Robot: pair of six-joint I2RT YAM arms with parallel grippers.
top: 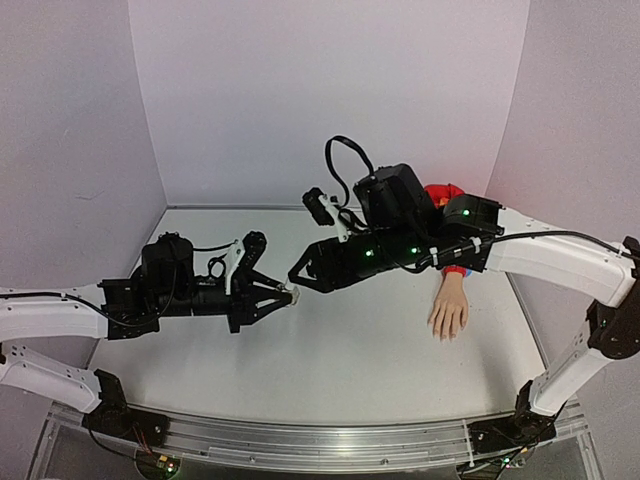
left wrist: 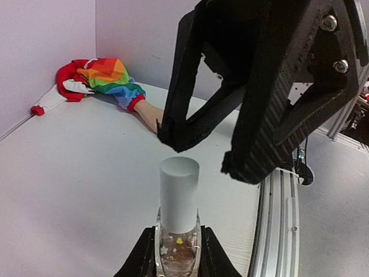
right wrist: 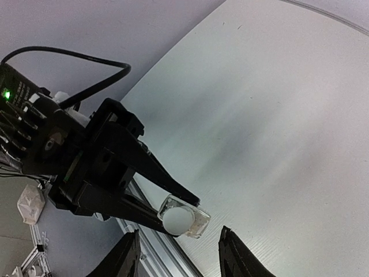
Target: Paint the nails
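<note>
My left gripper is shut on a small clear bottle with a tall white cap, held above the table. My right gripper hovers just over that cap, open. Its fingers are close to the bottle without touching it. The pale fake hand lies flat at the right, its nails pointing toward the near edge. Its rainbow sleeve trails toward the back corner. In the left wrist view the right gripper hides the fingertips.
The right arm reaches over the sleeve and covers most of it from above. White walls close the back and sides. A metal rail runs along the near edge of the table.
</note>
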